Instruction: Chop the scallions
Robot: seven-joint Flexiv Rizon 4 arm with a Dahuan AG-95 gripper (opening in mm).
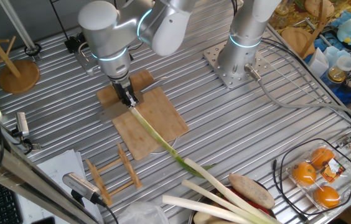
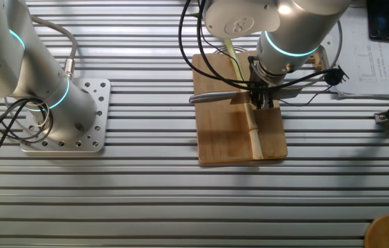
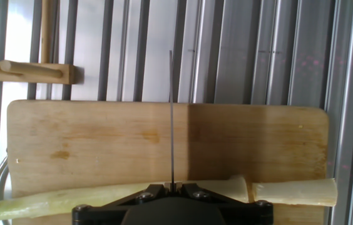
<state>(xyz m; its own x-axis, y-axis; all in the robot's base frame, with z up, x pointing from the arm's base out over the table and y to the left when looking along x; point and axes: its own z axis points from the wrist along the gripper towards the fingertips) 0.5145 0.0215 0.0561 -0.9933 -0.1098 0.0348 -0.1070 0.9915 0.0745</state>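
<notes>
Scallion (image 1: 154, 134) lies lengthwise across the cutting board (image 1: 163, 121), pale end under the tool, green end trailing off the board twd the veg pile at the table's near edge. From the other fixed view I see the stalk (image 2: 253, 131) running down the board (image 2: 222, 138), its pale end reaching close to the board's lower edge. Hand view shows it best: the stalk (image 3: 101, 197) lies along the middle of the board (image 3: 101, 144), and a short pale piece (image 3: 295, 192) sits just beside the main length with a narrow gap between them, so one cut is through.

Gripper (image 1: 127, 96) hangs right over the stalk at the board's far end, closed on a knife (image 2: 212, 98) whose flat metal blade sticks out sideways over the board's edge. In the hand view the blade (image 3: 171, 119) reads as one thin dark vertical line seen edge-on, standing across the stalk left of the gap. Can't say for sure if the edge touches the scallion or hovers just above it; the hand blocks that spot.

Elsewhere: thicker cream leek-like stalks (image 1: 213, 205) near the table's edge, a wire basket (image 1: 343, 186) w/ oranges (image 1: 315, 177), a small wooden rack (image 1: 113, 174) beside the board, second arm's base plate (image 1: 231, 65) bolted behind.
</notes>
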